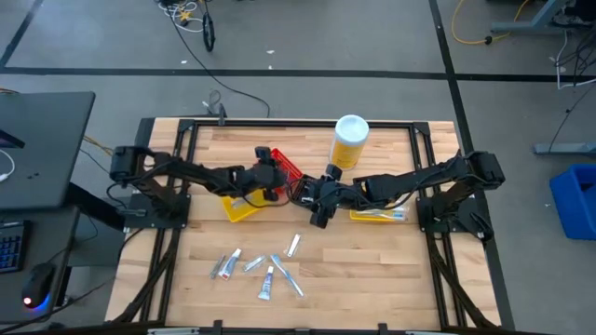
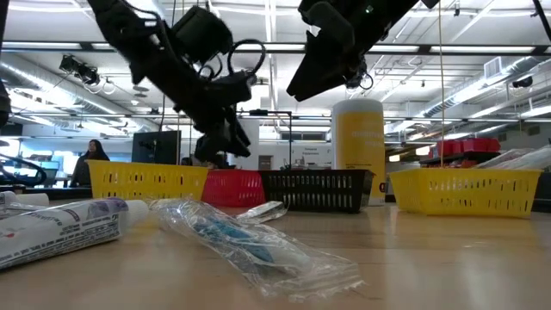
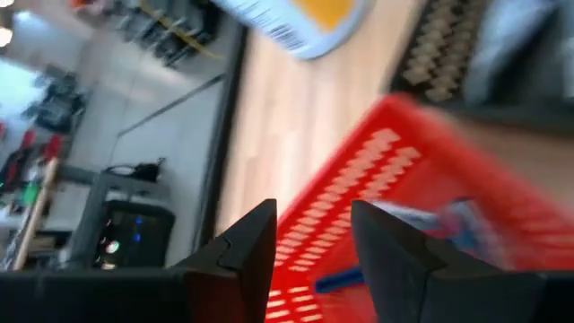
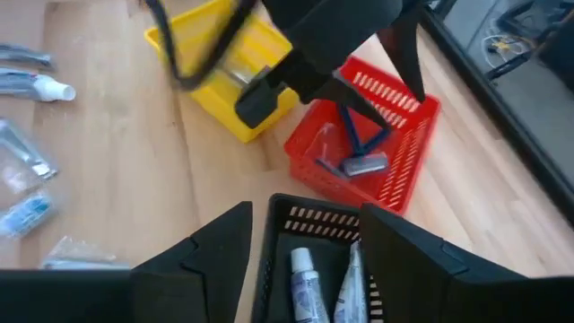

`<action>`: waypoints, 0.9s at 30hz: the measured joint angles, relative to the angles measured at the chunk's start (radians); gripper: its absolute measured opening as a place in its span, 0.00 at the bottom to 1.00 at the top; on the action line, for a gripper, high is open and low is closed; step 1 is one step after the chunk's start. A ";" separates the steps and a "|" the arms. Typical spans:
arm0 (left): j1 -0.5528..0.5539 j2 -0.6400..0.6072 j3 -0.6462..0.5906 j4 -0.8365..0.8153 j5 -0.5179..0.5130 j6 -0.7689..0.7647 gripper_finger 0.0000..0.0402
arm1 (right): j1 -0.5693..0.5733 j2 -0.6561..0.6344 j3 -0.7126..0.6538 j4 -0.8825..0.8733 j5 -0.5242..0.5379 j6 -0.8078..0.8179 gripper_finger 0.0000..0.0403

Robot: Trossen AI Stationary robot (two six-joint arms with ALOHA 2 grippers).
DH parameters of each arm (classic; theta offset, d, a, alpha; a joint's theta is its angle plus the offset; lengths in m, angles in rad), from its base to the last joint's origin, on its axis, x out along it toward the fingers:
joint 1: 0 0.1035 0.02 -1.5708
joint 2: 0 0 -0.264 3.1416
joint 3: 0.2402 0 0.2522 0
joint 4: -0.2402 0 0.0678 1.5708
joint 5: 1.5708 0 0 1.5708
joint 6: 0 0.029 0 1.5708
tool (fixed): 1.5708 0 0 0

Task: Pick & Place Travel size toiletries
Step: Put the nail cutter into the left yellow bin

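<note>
While the high view hides bin contents under the arms, the right wrist view looks straight in: the right gripper (image 4: 305, 238) hangs with its fingers spread and empty over the black bin (image 4: 309, 220), where 2 tubes (image 4: 305, 278) lie, and blue-handled razors (image 4: 359, 152) rest in the red bin (image 4: 395, 135) beside it. Seen in the left wrist view, the left gripper (image 3: 314, 238) stands part open with nothing between its fingers, above that red bin's mesh wall. From above, both grippers meet at mid-table, the left one (image 1: 265, 177) over the red bin, the right one (image 1: 321, 200) just beside it. Outward sit 2 yellow bins (image 1: 240, 209), one under each arm, and the big yellow bottle (image 1: 350, 140) at the far edge. Loose toiletries (image 1: 270, 270) lie scattered on the near table (image 1: 372, 279); the low view shows a wrapped toothbrush (image 2: 241, 237) closest.
</note>
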 joint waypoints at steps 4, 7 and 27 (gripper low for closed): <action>-0.064 -0.027 0.088 -0.197 0.065 -0.120 0.38 | 0.000 0.000 0.000 -0.005 -0.057 0.000 0.52; -0.110 -0.070 0.138 -0.334 0.107 -0.225 0.37 | 0.007 0.000 0.000 -0.019 -0.058 0.003 0.51; -0.411 -0.530 -0.033 -0.430 0.270 -0.728 0.35 | 0.087 0.003 -0.032 0.006 -0.207 0.053 0.62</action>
